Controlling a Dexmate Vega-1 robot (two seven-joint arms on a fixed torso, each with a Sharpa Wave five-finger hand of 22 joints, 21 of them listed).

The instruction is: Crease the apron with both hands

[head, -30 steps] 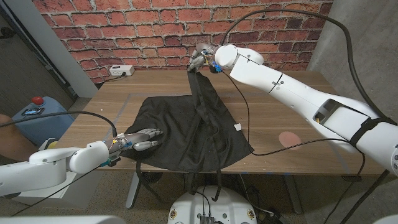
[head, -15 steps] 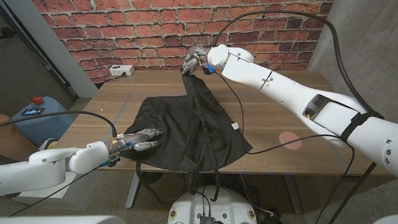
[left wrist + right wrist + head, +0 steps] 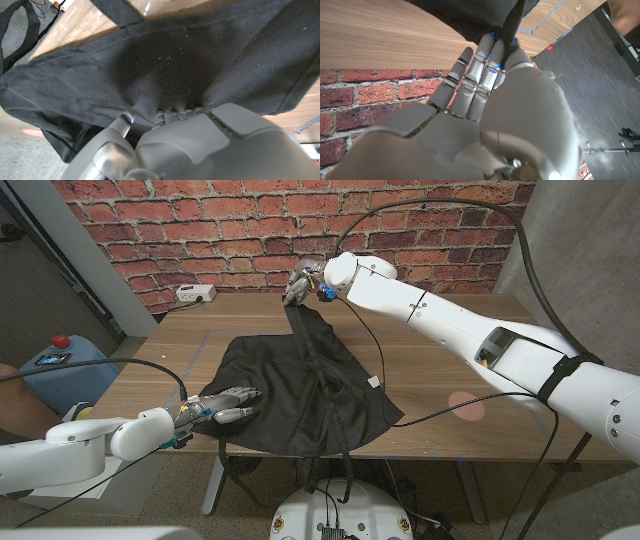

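Left hand (image 3: 225,402), lower left of the head view: we see it resting on the near left part of the black apron (image 3: 290,395), fingers spread on the cloth and gripping nothing; in the left wrist view the fingers (image 3: 172,115) press into the fabric, which puckers in front of them. The apron lies spread across the middle of the wooden table (image 3: 470,350), its near hem at the table's front edge and its straps hanging over that edge at lower centre. From the cloth's middle a narrow peak rises toward the upper centre of the frame, where the right hand (image 3: 300,285) pinches a far corner above the table; in the right wrist view the dark fabric is caught at its fingertips (image 3: 492,47). We judge the step in hand to be the fold itself: one side pinned, the other lifted. The next move, we judge, calls for carrying the lifted corner over toward the pinned side, laying it down edge to edge, then pressing along the fold line
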